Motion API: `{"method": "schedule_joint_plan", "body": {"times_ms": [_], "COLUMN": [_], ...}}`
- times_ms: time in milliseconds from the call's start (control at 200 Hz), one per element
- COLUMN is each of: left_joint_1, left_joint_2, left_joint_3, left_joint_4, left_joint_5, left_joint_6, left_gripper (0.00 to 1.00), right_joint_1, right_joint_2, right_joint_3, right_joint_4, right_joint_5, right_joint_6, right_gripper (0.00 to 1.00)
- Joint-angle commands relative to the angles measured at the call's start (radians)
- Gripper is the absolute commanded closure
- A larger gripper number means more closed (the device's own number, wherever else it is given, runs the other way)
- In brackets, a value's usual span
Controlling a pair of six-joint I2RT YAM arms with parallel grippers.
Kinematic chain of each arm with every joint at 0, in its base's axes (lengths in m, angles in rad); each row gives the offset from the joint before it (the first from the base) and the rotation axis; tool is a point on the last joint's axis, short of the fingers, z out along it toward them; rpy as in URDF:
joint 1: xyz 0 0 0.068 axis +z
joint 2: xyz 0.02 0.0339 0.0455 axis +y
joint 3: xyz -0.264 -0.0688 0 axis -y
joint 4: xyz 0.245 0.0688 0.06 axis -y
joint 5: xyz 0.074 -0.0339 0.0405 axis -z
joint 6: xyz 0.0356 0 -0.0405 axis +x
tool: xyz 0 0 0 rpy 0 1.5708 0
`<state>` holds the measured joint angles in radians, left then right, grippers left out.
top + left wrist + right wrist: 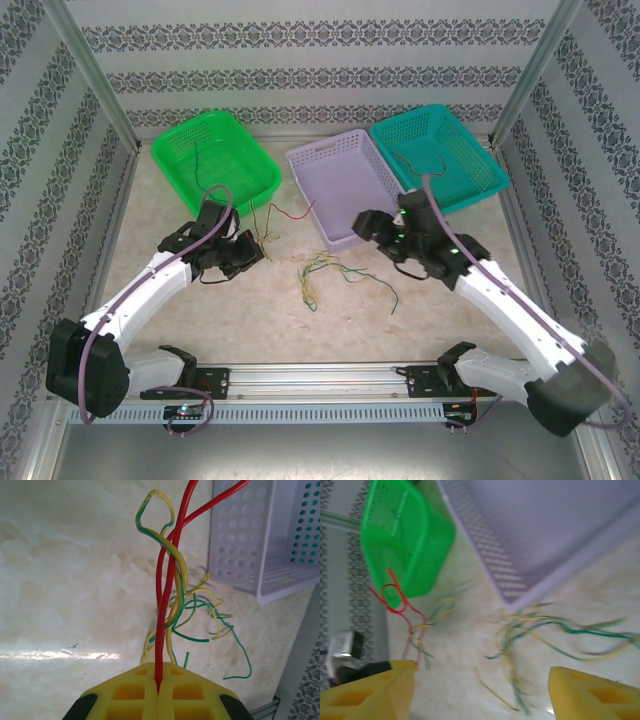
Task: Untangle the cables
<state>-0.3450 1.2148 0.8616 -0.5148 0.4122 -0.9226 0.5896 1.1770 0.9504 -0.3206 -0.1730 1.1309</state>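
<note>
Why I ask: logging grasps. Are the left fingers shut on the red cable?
Yes, the left fingers meet with the red cable pinched in the seam between them.

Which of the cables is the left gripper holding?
The red cable, clamped between the left gripper's shut fingers; the yellow-green cables merely twist around it.

Left arm (140, 290), right arm (515, 305): white link shells, black joint housings, black bases. Thick purple cable (86, 365) along each, running back from gripper. Left gripper (158, 682), right gripper (480, 690): yellow fingers (127, 695), rectangular recesses, black behind.
</note>
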Motion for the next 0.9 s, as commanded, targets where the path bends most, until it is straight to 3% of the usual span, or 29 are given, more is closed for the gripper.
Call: {"method": "schedule_joint_plan", "body": {"times_ms": [0,200,370,485,585,699,754,789,854,894], "left_joint_1": [-0.018,-0.026,-0.026,-0.026,-0.025,-0.026,-0.026,-0.025,-0.025,-0.025], "left_joint_2": [-0.009,0.004,0.002,0.001,-0.002,-0.012,-0.017,-0.020,-0.027,-0.030], "left_joint_3": [-0.004,0.013,0.014,0.015,0.013,0.013,0.025,0.033,0.043,0.048], "left_joint_4": [0.090,0.089,0.082,0.089,0.088,0.051,-0.005,-0.045,-0.097,-0.125], "left_joint_5": [0.031,0.048,0.056,0.066,0.076,0.056,0.011,-0.025,-0.077,-0.103], "left_joint_6": [-0.036,-0.033,-0.032,-0.030,-0.028,-0.015,-0.005,-0.004,-0.010,-0.020], "left_gripper": [1.00,1.00,1.00,1.00,1.00,1.00,1.00,0.91,0.61,0.53], "right_joint_1": [0.050,0.079,0.080,0.080,0.075,0.057,0.052,0.050,0.051,0.058], "right_joint_2": [0.108,0.321,0.408,0.444,0.472,0.478,0.466,0.462,0.467,0.469], "right_joint_3": [0.024,0.092,0.166,0.169,0.183,0.218,0.238,0.251,0.257,0.251], "right_joint_4": [0.312,0.511,0.520,0.531,0.539,0.460,0.374,0.327,0.305,0.294], "right_joint_5": [0.005,0.013,0.013,0.003,0.012,0.010,0.014,0.004,-0.033,-0.047], "right_joint_6": [0.225,0.331,0.354,0.368,0.358,0.299,0.247,0.219,0.185,0.179], "right_gripper": [0.24,0.27,0.34,0.44,0.62,0.99,1.00,1.00,1.00,1.00]}}
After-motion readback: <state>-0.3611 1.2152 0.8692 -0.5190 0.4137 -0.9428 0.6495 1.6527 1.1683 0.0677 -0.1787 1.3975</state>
